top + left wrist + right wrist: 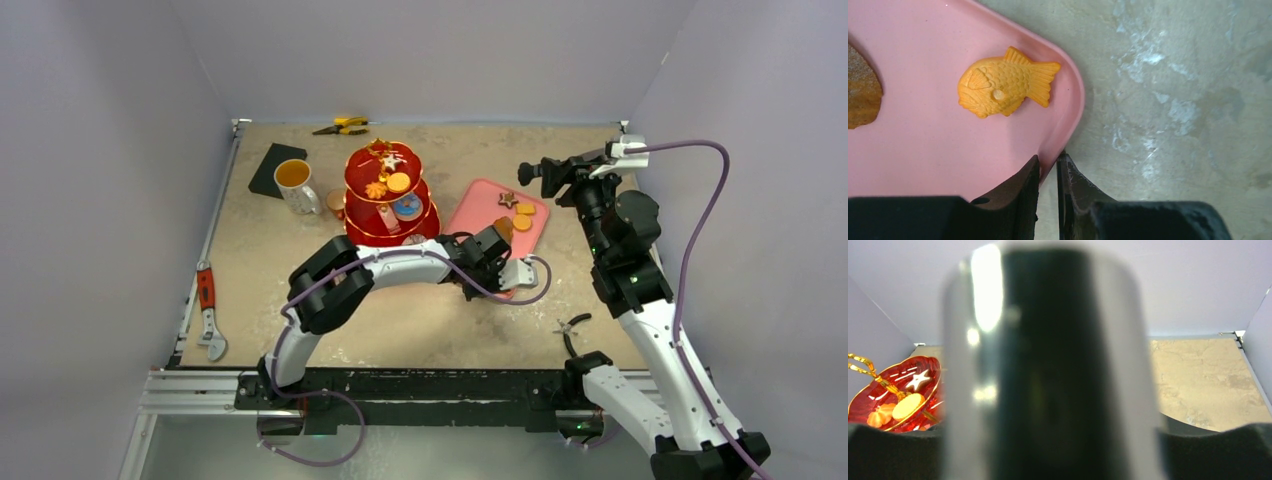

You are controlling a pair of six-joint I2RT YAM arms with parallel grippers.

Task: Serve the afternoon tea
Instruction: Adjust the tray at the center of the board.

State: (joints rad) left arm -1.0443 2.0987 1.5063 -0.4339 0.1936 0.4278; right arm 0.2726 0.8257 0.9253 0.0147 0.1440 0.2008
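The red three-tier stand (390, 195) holds small pastries on its gold-rimmed plates. The white mug of amber tea (293, 182) stands to its left, with a small brown round piece (335, 200) between them. My left gripper (508, 275) is shut on the near rim of the pink tray (480, 205). In the left wrist view my left gripper (1048, 162) pinches the pink tray (923, 150), which carries an orange fish pastry (1003, 88) and a brown biscuit (860, 92). My right gripper (537, 172) is raised and part open around a black cylindrical piece, which blocks most of the right wrist view. The stand's top tier (868, 400) shows at left there.
Yellow pliers (342, 126) lie at the back edge and a black square (275, 168) lies behind the mug. A red wrench (208, 310) lies at the near left and small cutters (572, 328) at the near right. Walls close in on three sides.
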